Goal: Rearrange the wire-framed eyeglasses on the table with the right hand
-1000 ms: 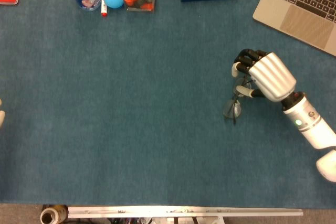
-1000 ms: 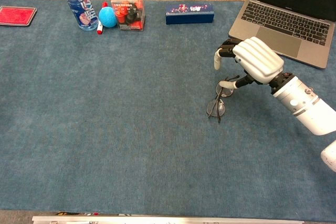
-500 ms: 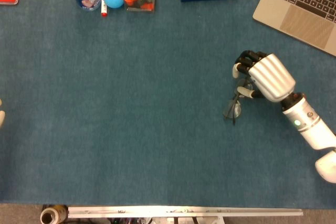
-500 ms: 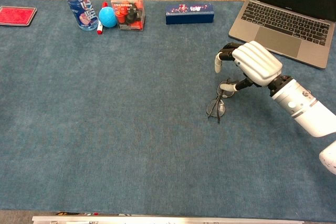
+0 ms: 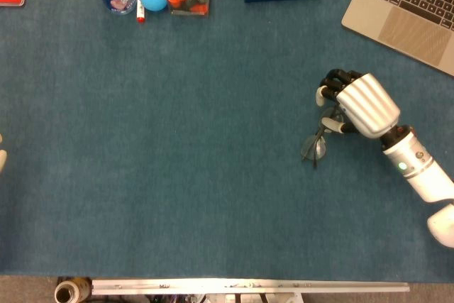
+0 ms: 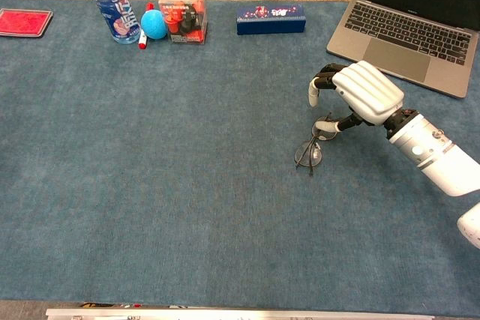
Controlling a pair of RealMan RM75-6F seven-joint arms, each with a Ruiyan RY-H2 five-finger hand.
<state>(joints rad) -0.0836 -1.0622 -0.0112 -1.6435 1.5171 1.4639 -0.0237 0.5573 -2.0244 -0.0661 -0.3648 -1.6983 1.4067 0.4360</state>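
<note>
Under robot hand [image 6: 352,99]: eyeglasses [image 6: 311,148], touching thumb.

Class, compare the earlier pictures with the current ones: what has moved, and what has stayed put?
The right hand dipped slightly toward the wire-framed eyeglasses, its fingers still curled over their far end; whether it grips them is unclear. The eyeglasses barely shifted. The laptop, blue box and bottle stayed put.
</note>
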